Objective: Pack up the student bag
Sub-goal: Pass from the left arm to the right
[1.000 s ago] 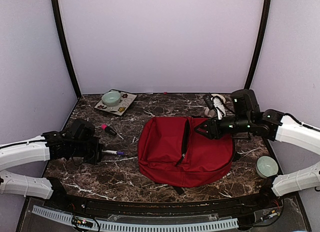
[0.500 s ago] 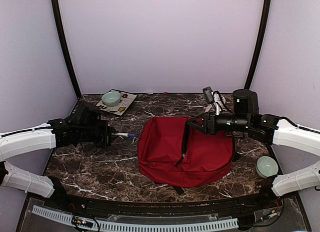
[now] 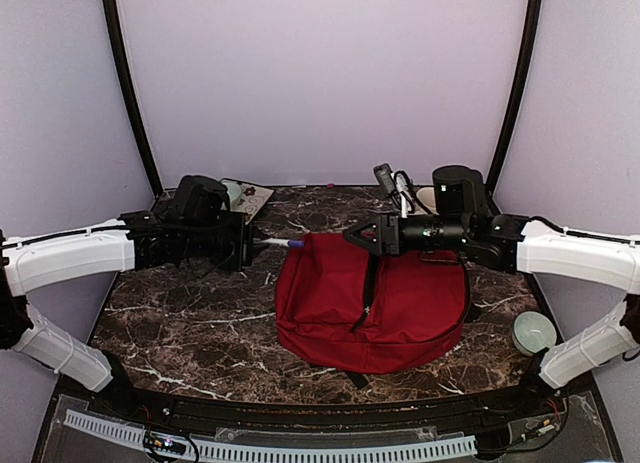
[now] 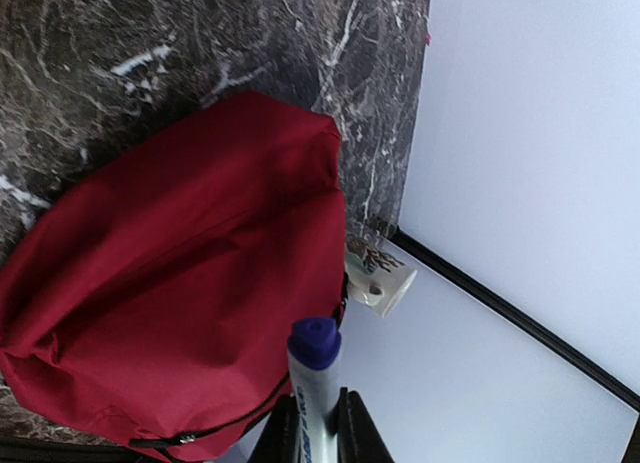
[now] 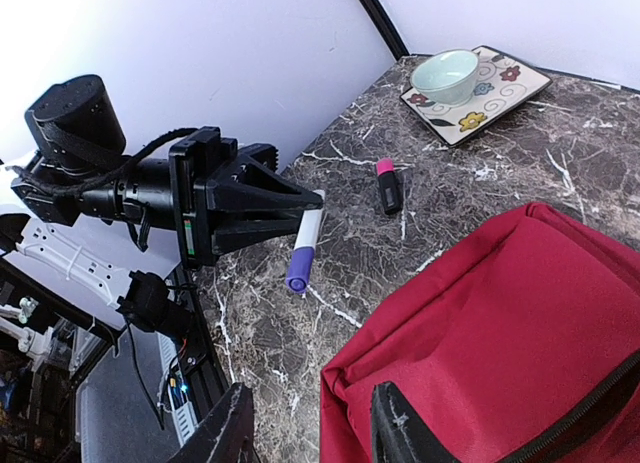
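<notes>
student bag: lying flat on the table, a little right of centre, in front of both my bases; red fabric with a dark zipper running from the far edge towards the near one; I cannot tell whether the zipper is undone
table: dark marble with white veins
left gripper: my jaws are clamped on the marker, holding it by its tail end; the arm reaches in level from the left, raised off the marble
marker: white barrel and purple cap, sticking out past my fingertips towards the right; in the top view the cap ends just beside the bag's far-left corner, and I cannot tell whether it is over the fabric or short of it
right gripper: my two fingers stand apart with nothing pinched between them; through the gap my wrist camera sees bare marble and a corner of red cloth; it hangs above the bag's far edge, pointing left towards the marker
plate: square and flowered, at the far-left corner of the table, well apart from the bag
bowl: pale green, sitting on the plate
black stick: short, pink at one end, lying on the marble between the plate and the bag
mug: white with a brown pattern, just beyond the bag's far edge
second bowl: pale green, near the table's right edge, apart from the bag
</notes>
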Controlling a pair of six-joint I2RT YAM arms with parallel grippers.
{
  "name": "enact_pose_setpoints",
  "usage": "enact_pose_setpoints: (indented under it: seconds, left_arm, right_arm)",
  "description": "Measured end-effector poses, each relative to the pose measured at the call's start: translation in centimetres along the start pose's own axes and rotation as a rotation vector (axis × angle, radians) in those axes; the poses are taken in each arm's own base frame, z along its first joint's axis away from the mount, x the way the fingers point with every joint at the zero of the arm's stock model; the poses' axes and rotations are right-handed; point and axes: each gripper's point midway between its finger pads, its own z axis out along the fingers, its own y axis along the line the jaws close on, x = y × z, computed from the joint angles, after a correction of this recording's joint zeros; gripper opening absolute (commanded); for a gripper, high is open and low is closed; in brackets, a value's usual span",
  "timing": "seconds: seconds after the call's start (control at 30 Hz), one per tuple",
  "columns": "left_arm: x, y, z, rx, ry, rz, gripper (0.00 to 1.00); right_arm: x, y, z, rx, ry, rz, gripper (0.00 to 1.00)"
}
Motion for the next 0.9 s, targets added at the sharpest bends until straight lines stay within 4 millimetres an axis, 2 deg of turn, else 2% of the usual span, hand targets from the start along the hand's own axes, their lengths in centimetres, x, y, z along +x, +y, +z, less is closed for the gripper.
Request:
enact_pose_setpoints:
  seconds: [0.13,0.2,0.33,0.53,0.77,0.9]
  left_arm:
    - [2.8,-2.9,0.1,0.046,0.046,0.011,0.0]
    - [3.7,-3.8,0.1,0.059,0.06,0.014,0.0]
    - [5.3,-4.8,0.3,0.071,0.077,0.022,0.0]
    - [5.9,-4.9,0.2,0.071,0.074,0.028,0.0]
    - [5.8,-5.1,0.1,0.073,0.057,0.027,0.0]
    - [5.8,-4.8,0.1,0.064,0.051,0.027,0.0]
  right_arm:
    - [-0.5,1.0,1.1,-0.02,0.004,-0.012,0.39]
    - [-0.5,1.6,1.7,-0.029,0.011,-0.017,0.38]
    - [-1.7,2.1,2.7,-0.013,-0.006,-0.013,0.38]
    - [-2.4,2.2,3.2,0.01,-0.026,0.004,0.34]
    - [-2.0,1.7,4.0,0.036,-0.016,0.032,0.24]
    - [-2.7,1.9,4.4,0.04,-0.028,0.038,0.22]
